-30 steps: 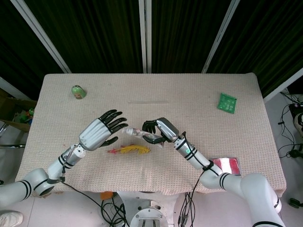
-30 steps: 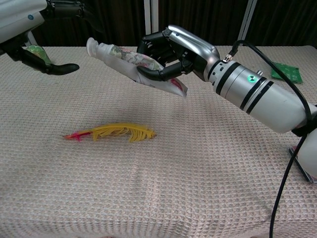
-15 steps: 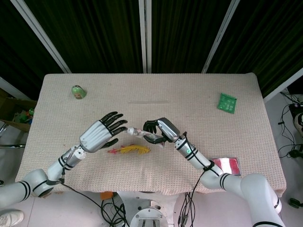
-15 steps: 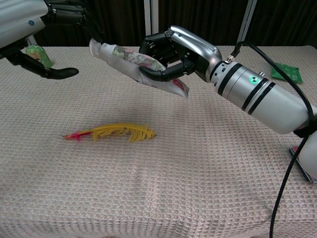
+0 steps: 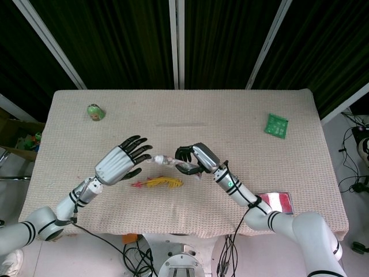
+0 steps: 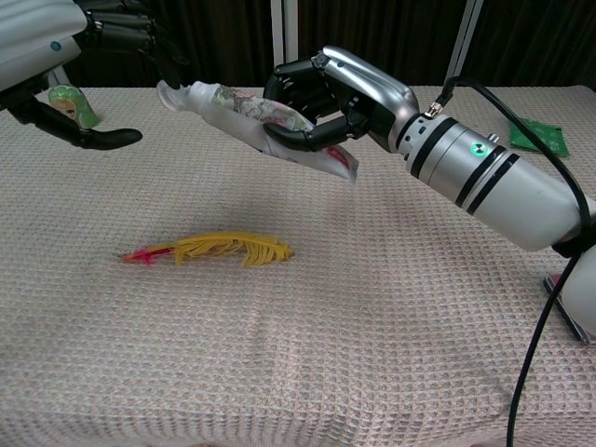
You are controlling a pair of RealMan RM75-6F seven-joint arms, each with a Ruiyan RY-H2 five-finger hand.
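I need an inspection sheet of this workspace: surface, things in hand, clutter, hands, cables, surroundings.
Surface: beige waffle-weave cloth covers the table.
Things in hand: white printed squeeze tube, held above the cloth, cap end toward the left hand.
Clutter: yellow feather with pink tip lying flat; small green figurine far left; green packet far right; red-and-silver flat item at the right edge.
Hands: right hand grips the tube; left hand spread, fingertips at the cap, contact unclear.
Cables: black cable along the right arm.
Surroundings: dark curtains behind.
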